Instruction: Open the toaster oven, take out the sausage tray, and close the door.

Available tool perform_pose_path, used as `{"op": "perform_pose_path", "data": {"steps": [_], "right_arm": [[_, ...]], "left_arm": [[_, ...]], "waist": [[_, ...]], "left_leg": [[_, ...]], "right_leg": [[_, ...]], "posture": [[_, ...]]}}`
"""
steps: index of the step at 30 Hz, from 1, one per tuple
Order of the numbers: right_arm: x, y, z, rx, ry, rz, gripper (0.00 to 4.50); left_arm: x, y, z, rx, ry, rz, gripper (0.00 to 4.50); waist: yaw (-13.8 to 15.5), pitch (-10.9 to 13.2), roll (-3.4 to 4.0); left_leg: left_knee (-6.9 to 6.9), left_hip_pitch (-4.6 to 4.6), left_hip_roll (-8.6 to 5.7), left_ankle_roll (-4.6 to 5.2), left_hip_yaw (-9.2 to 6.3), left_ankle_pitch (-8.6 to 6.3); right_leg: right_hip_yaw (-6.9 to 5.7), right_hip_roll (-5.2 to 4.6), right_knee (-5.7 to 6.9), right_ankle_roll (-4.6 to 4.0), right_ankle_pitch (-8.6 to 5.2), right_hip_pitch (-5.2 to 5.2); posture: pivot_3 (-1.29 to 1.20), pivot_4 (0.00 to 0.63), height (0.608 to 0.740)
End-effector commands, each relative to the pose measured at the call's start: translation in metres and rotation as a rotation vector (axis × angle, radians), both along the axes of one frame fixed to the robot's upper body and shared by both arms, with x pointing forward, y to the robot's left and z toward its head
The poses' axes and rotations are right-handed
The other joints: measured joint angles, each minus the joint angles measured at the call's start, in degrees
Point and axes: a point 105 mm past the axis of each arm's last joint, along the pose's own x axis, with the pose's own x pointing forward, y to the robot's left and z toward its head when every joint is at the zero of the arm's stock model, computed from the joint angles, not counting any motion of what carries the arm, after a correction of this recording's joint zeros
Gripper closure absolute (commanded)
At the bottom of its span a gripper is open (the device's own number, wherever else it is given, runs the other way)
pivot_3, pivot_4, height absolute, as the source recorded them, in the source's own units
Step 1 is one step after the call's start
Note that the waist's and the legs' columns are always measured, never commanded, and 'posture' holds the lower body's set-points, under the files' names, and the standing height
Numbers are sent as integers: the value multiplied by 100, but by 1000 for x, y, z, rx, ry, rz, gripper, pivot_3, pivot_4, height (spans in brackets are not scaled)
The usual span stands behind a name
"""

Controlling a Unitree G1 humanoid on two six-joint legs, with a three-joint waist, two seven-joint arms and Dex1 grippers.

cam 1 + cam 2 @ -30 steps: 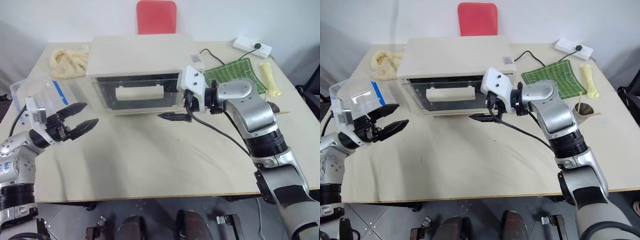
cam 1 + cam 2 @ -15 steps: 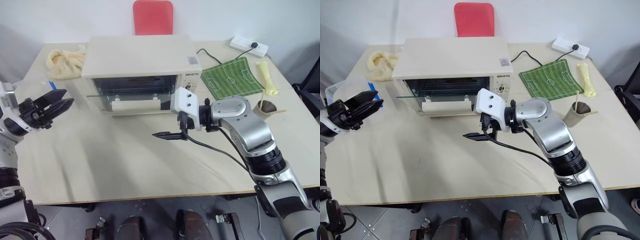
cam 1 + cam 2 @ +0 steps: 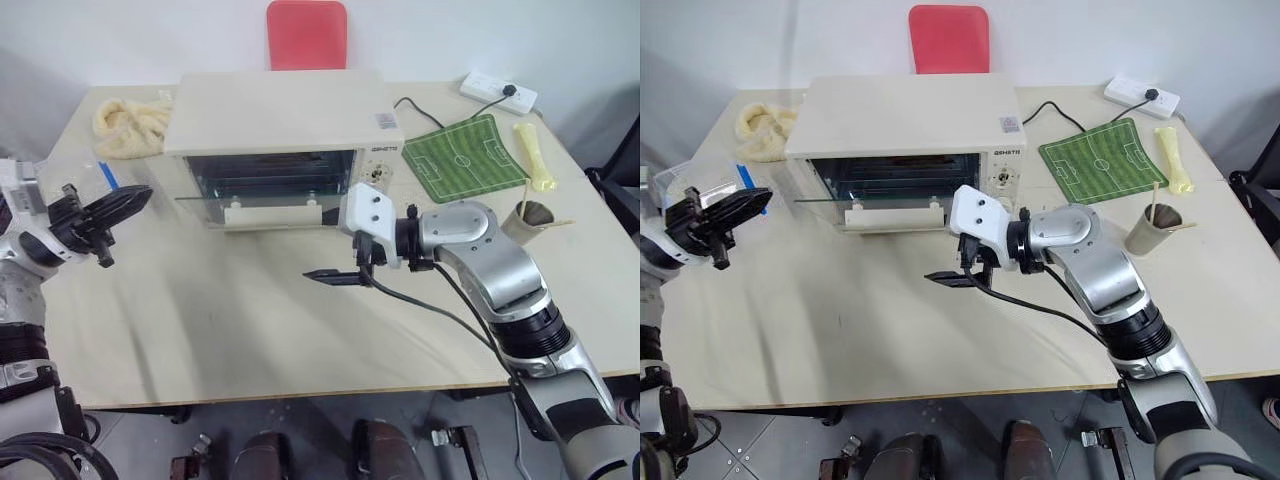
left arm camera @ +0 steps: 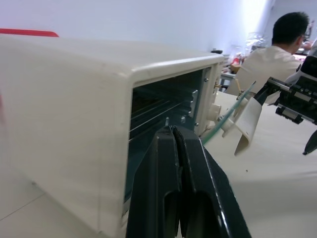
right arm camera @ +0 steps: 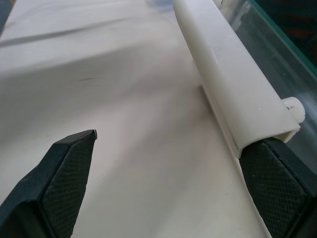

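Observation:
The cream-white toaster oven (image 3: pixel 275 110) stands at the back of the table, its dark inside with wire racks showing. The door (image 3: pixel 262 196) hangs about half open, with its bar handle (image 3: pixel 275 213) at the front. The sausage tray is hidden from view. My right gripper (image 3: pixel 333 276) is open just in front of the door's right end, pointing left; in the right wrist view the handle (image 5: pixel 233 84) lies just past one of its fingers (image 5: pixel 277 173). My left gripper (image 3: pixel 118 204) hovers shut and empty left of the oven.
A yellow towel (image 3: pixel 128 124) and a clear box with a blue clip (image 3: pixel 97 173) lie left of the oven. Right of it are a green pitch mat (image 3: pixel 468 155), a power strip (image 3: pixel 498 92) and a paper cup (image 3: pixel 530 216). A person (image 4: pixel 282 47) sits in the background.
The door has dropped from slightly open to about half open. My right gripper drew the handle back towards me. My left gripper has shut and risen slightly.

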Motion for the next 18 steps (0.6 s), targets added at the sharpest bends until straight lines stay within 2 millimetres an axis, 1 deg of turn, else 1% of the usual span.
{"op": "perform_pose_path", "data": {"steps": [1,4,6,10,11,15,18], "right_arm": [[-21,11,6,24,-21,78,0],[-23,11,4,23,-13,69,0],[-25,9,2,24,0,56,0],[-27,2,2,57,86,-8,0],[-28,-2,-2,43,100,-28,0],[-30,-26,-27,-66,162,-132,0],[-37,-53,-52,-224,203,-177,0]], "left_arm": [[5,-10,7,36,-33,-22,4463],[8,-18,5,39,-21,-54,4463],[8,-26,0,53,-3,-87,4463],[12,-34,-11,84,13,-107,4463],[12,-36,-12,83,17,-116,4463],[11,-43,-20,102,45,-151,4463],[9,-48,-25,115,62,-172,4463]], "waist": [[-6,0,0],[-25,0,-1],[-24,0,-1],[3,-1,-2],[8,-1,-2],[63,-3,-6],[134,-3,-8]], "left_leg": [[1,0,0,0,1,0],[0,0,-1,0,2,0],[-1,1,0,0,2,0],[2,-1,-1,0,-3,0],[4,-1,-1,0,-3,0],[6,-3,-2,1,-4,0],[12,-3,-3,2,0,-1]], "right_leg": [[2,0,0,0,0,0],[1,0,0,0,0,0],[1,0,0,0,0,0],[0,0,1,0,0,1],[0,0,1,0,0,1],[0,0,1,0,0,2],[4,0,-1,0,0,3]], "posture": [[0,150,740],[0,150,740],[0,150,740],[0,150,740],[0,150,740],[0,150,740],[0,150,740]]}}
